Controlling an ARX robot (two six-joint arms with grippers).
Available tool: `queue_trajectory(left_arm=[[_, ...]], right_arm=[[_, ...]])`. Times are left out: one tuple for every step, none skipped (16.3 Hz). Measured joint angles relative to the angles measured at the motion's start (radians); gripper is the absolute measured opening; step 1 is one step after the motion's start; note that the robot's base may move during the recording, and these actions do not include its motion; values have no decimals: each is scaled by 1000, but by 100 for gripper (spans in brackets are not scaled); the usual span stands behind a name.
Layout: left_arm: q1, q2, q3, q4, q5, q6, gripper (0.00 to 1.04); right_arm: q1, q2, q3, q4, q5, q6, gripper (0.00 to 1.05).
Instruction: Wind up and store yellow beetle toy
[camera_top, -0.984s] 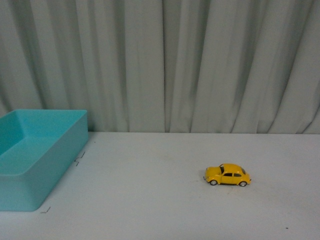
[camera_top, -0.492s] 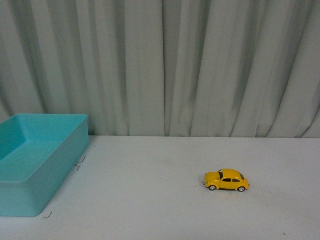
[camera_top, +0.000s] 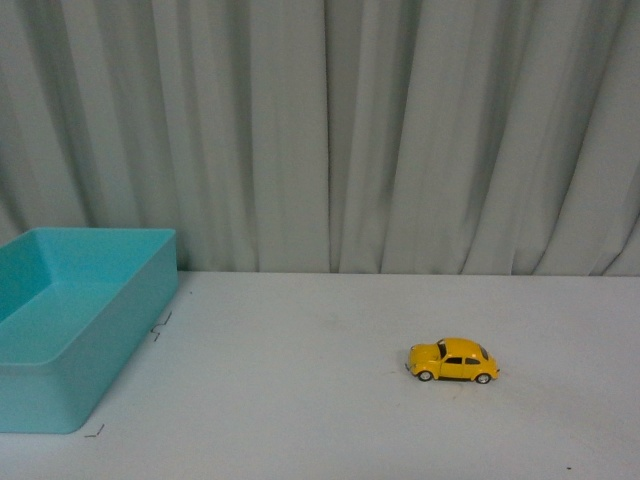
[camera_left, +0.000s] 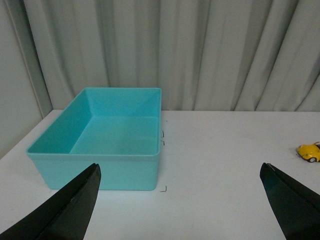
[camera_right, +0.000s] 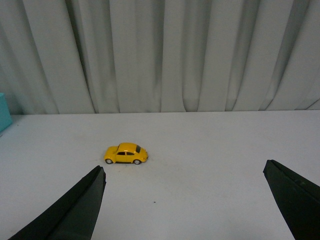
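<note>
The yellow beetle toy (camera_top: 453, 361) stands on its wheels on the white table, right of centre in the front view, nose pointing left. It also shows in the right wrist view (camera_right: 126, 154) and at the edge of the left wrist view (camera_left: 310, 151). My right gripper (camera_right: 182, 200) is open and empty, some way short of the toy. My left gripper (camera_left: 180, 200) is open and empty, in front of the teal bin (camera_left: 95, 165). Neither arm shows in the front view.
The teal bin (camera_top: 110, 330) is open-topped and empty at the table's left. A grey pleated curtain (camera_top: 330, 130) hangs behind the table. Small dark corner marks (camera_top: 160, 325) lie on the table beside the bin.
Between one second and half a second ago the front view shifted slightly, so the toy and bin sit a little lower. Since then nothing has moved.
</note>
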Motion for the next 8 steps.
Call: queue_trajectory(left_arm=[[0, 0, 0, 0, 0, 0, 98], [0, 0, 0, 0, 0, 0, 98], [0, 0, 0, 0, 0, 0, 98], [0, 0, 0, 0, 0, 0, 98], [0, 0, 0, 0, 0, 0, 98], [0, 0, 0, 0, 0, 0, 98], [0, 0, 0, 0, 0, 0, 98], [0, 0, 0, 0, 0, 0, 98]], right_arm=[[0, 0, 0, 0, 0, 0, 98], [0, 0, 0, 0, 0, 0, 98], [0, 0, 0, 0, 0, 0, 98], [0, 0, 0, 0, 0, 0, 98], [0, 0, 0, 0, 0, 0, 98], [0, 0, 0, 0, 0, 0, 98], [0, 0, 0, 0, 0, 0, 98], [0, 0, 0, 0, 0, 0, 98]])
